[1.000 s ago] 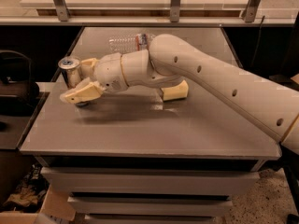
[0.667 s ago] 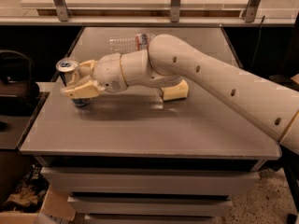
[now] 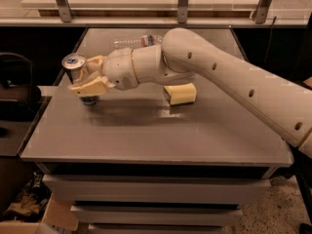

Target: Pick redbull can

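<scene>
I'm looking across the grey table [image 3: 146, 135] and the arm is reaching in from the right, stretching all the way over to the left side. The gripper [image 3: 83, 77] is sitting at the table's left edge, about midway between near and far. The can [image 3: 74, 61] is standing right there in it, its silver top showing just above the fingers [image 3: 92, 86] and its base showing just below them, slightly off the tabletop. I'm seeing one finger lying across the near side of the can and the other reaching behind its far side, so the jaws are clamping the can between them. The can is leaning a little, top tipping to the left.

A yellow sponge [image 3: 180, 93] is lying near the middle of the table, just beside the arm on its near side. A clear plastic bottle [image 3: 134, 42] is lying on its side at the far edge, behind the wrist and well apart from the can.
</scene>
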Motion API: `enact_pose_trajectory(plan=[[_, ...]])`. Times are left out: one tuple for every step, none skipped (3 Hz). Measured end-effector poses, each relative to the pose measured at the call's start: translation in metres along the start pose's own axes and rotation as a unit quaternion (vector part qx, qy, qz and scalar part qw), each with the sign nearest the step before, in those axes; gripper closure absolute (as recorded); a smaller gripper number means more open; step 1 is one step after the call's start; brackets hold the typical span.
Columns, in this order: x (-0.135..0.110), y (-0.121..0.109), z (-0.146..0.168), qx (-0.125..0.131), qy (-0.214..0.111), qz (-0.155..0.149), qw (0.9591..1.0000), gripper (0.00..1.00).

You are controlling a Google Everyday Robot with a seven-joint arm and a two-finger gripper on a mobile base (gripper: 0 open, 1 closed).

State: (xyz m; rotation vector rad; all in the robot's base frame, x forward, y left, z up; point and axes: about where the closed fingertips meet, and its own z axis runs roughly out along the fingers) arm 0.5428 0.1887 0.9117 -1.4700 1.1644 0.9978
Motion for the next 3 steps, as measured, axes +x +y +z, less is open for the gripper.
enact_pose_trajectory(plan=[[-0.013,-0.004,-0.011,0.0,-0.008,-0.011,0.9999,1.0],[-0.032,-0.011,-0.023,-0.013,-0.026,-0.023,0.9993,1.0],[-0.032,-0.011,-0.023,-0.013,-0.026,-0.024,0.9993,1.0]])
